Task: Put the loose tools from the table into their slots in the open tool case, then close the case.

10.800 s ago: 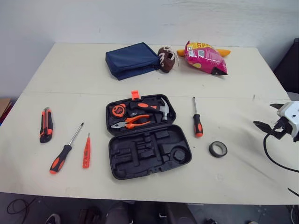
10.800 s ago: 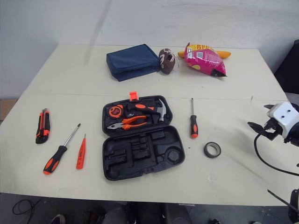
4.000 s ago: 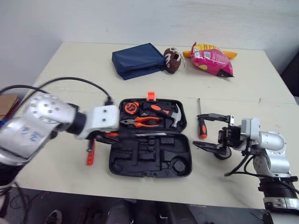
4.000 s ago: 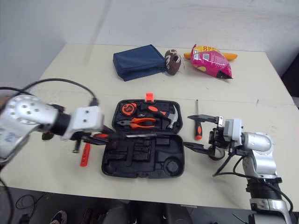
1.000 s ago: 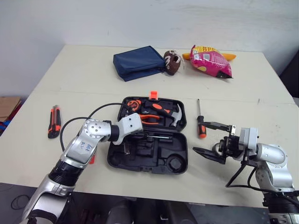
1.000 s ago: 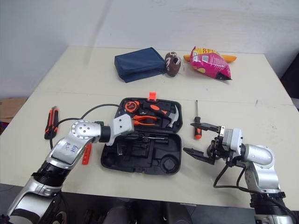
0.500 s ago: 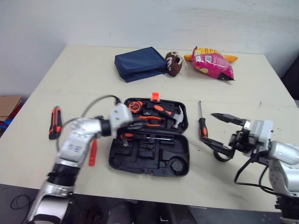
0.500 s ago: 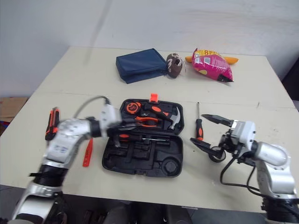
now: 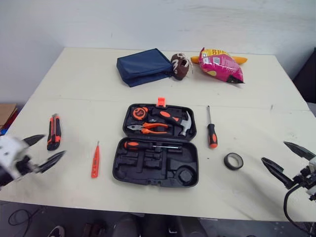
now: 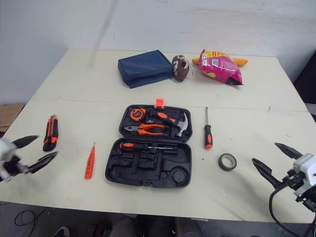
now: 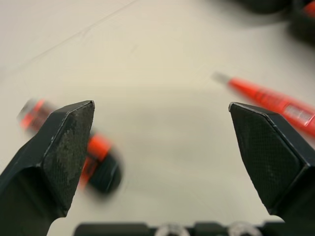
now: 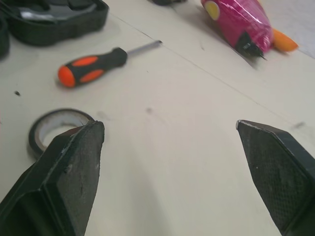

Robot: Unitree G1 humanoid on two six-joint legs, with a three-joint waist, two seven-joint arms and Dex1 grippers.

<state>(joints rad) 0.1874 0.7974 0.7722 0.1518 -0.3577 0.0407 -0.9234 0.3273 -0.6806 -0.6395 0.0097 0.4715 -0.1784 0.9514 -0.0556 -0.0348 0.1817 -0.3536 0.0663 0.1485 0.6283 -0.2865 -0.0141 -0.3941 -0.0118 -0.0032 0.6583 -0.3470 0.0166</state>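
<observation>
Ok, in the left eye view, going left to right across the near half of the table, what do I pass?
Utility knife → orange voltage tester → open tool case → loose screwdriver → tape roll → right end effector, open at the table's right edge.

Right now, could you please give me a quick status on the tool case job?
Left gripper and right gripper open, empty. Tool case open; utility knife, tester pen, screwdriver, tape roll loose on table. Nothing blocking the case.
</observation>
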